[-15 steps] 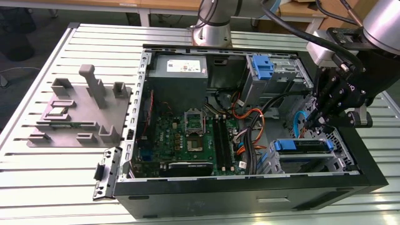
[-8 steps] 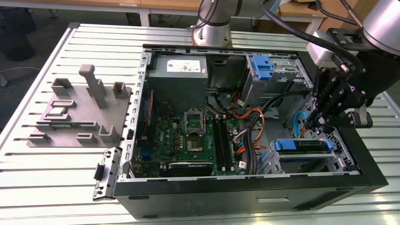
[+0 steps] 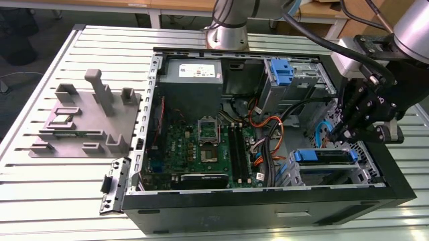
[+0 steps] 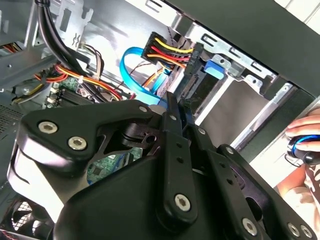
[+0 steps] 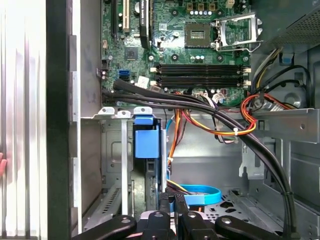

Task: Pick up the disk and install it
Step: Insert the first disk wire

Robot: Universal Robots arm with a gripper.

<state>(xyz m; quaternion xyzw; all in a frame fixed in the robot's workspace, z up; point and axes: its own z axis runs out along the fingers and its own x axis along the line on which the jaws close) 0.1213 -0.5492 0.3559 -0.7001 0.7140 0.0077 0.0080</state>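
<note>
Now the disk (image 3: pixel 322 156) is sitting inside the metal drive bay (image 3: pixel 365 170) in a corner of the open computer case (image 3: pixel 268 208), with its blue carrier facing into the case. The claw (image 3: pixel 333 136) is hanging inside the case, just beside the disk, its fingers closed and holding nothing.

Inside a robotics lab: an opened computer tower (image 3: pixel 268 213) is lying on a slotted aluminium surface (image 3: pixel 60 198), a grey parts fixture (image 3: pixel 80 125) is sitting beside it, a robot arm's base (image 3: pixel 226 36) is standing behind
</note>
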